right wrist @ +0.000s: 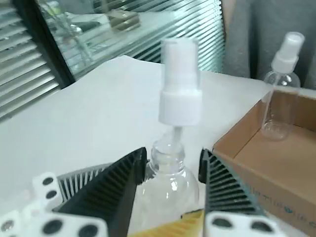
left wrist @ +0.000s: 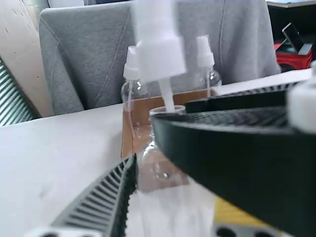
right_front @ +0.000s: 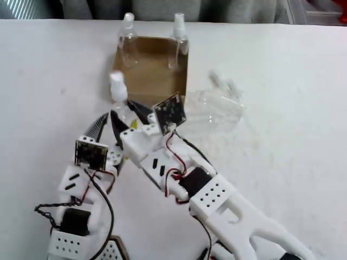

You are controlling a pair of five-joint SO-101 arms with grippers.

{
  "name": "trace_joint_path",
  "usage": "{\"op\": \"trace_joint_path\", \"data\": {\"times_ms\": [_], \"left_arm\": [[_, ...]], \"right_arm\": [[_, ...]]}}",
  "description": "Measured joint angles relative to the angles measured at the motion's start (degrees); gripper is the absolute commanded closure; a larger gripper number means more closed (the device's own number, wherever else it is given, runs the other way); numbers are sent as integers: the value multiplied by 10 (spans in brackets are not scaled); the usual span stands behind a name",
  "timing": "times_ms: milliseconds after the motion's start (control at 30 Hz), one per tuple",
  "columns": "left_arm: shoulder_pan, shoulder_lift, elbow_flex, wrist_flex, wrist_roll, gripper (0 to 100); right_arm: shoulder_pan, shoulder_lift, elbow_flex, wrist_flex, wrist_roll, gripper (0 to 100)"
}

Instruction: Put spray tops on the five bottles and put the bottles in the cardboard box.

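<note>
Right gripper (right wrist: 172,154) pinching bottle (right wrist: 168,191) just beside cardboard box (right wrist: 264,190) edge; left gripper (left wrist: 143,145) spread beside it; spray top (right wrist: 180,96) perched loose.

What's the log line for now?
cardboard box: two topped bottles | third bottle: spray top unseated | right gripper: holding it | left gripper: alongside

- A white table (right_front: 293,70) runs across the whole scene.
- A grey upholstered seat back (left wrist: 84,54) stands behind its far edge.
- Slatted blinds (right wrist: 163,24) cover a bright window.
- A pale wooden board (left wrist: 17,54) stands beside the seat.
</note>
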Motion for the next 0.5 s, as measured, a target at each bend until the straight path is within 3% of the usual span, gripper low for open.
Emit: {"op": "trace_joint_path", "data": {"times_ms": [267,500], "left_arm": [[1,0,0,0,-1,868],[1,0,0,0,-1,868]], "right_arm": [[1,34,-18,0,-1,844],[-3,-19,-12,15,-1,841]]}}
